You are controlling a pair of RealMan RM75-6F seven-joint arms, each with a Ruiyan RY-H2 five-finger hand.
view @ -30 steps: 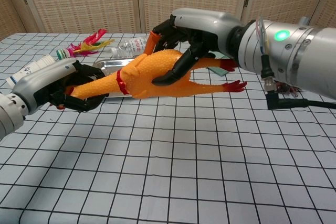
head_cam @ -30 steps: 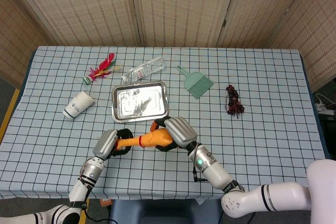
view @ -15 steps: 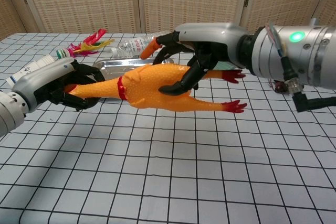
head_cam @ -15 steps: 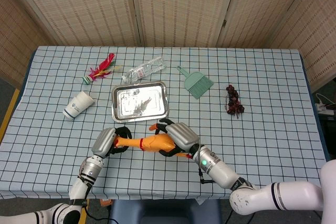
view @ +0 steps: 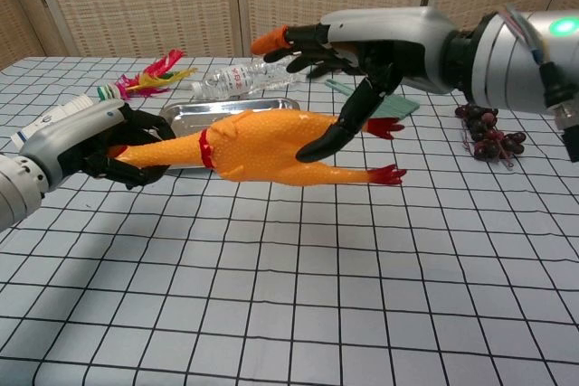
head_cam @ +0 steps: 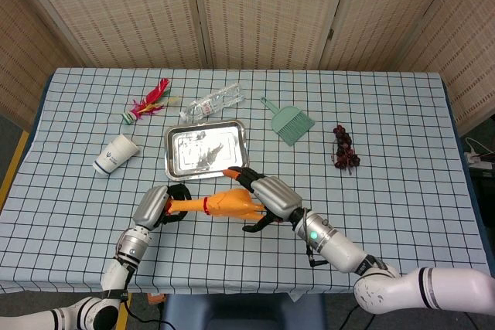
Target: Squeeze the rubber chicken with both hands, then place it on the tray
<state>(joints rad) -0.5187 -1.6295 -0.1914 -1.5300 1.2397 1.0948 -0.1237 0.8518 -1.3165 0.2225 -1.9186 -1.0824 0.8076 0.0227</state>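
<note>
The orange rubber chicken (view: 262, 144) with a red collar hangs level above the table, just in front of the steel tray (view: 185, 112). My left hand (view: 81, 146) grips its head and neck end. My right hand (view: 362, 51) hovers over the tail end with its fingers spread; the dark thumb lies against the chicken's rear and the fingers are well above it. In the head view the chicken (head_cam: 224, 204) sits between my left hand (head_cam: 155, 206) and right hand (head_cam: 267, 195), slightly nearer me than the tray (head_cam: 168, 156).
Behind the tray lie a crushed plastic bottle (head_cam: 213, 103) and a feathered toy (head_cam: 148, 102). A paper cup (head_cam: 116, 154) lies left of the tray. A green dustpan (head_cam: 291, 123) and a dark grape bunch (head_cam: 345, 148) lie to its right.
My right hand has let go of the chicken's body and spread its fingers, moving right. The chicken has levelled out. My left hand keeps its hold on the neck.
</note>
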